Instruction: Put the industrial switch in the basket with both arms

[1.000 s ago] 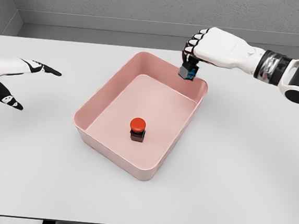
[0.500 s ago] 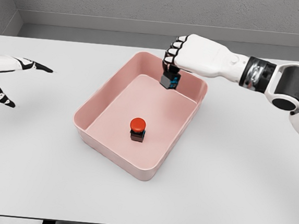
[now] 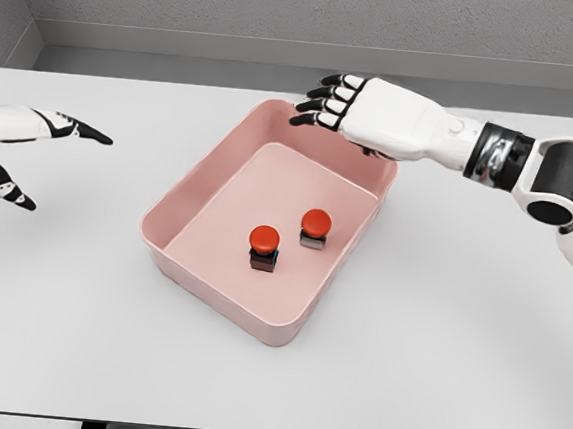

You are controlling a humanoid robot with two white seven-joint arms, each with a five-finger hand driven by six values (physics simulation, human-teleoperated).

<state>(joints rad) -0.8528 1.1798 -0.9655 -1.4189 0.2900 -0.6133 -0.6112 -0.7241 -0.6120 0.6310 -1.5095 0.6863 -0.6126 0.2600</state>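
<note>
Head view: the right hand [image 3: 341,104], fingers now spread and empty, has let go; its switch [image 3: 314,227] sits in the pink basket [image 3: 192,257] beside the first switch [image 3: 264,246]. The left hand [image 3: 27,142] hovers open over the counter [image 3: 477,332]; the task looks done

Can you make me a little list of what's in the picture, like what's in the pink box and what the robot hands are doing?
box: pink basket, on the white table
inside box: two switches with red buttons, first switch and second switch, side by side, upright
right robot hand: open, holding nothing, above the far rim of the basket
left robot hand: open, holding nothing, over the table at the left edge, away from the basket
</note>
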